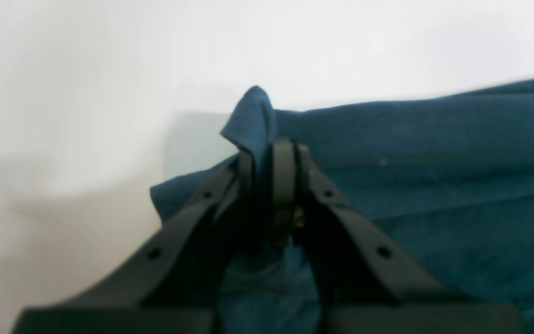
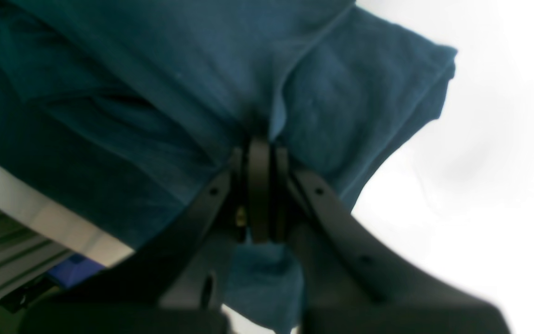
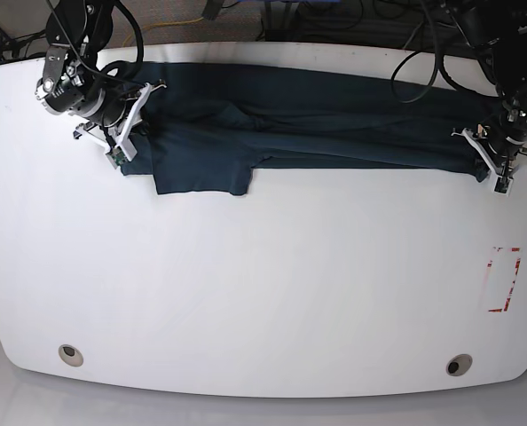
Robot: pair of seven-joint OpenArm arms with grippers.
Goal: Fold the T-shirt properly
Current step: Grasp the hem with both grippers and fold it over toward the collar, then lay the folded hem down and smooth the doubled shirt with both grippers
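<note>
The dark navy-teal T-shirt (image 3: 317, 120) lies stretched in a long band across the far side of the white table (image 3: 263, 284), with a sleeve (image 3: 201, 169) hanging toward the front at the left. My left gripper (image 1: 271, 144) is shut on a corner of the T-shirt (image 1: 434, 185) at the base view's right end (image 3: 476, 153). My right gripper (image 2: 260, 144) is shut on the T-shirt (image 2: 179, 69) near the sleeve seam, at the base view's left end (image 3: 144, 111).
A red-outlined rectangle mark (image 3: 503, 280) is on the table at the right. Two round holes (image 3: 69, 353) (image 3: 459, 365) sit near the front edge. Cables (image 3: 423, 53) run behind the table. Striped fabric (image 2: 7, 250) shows beyond the table edge in the right wrist view.
</note>
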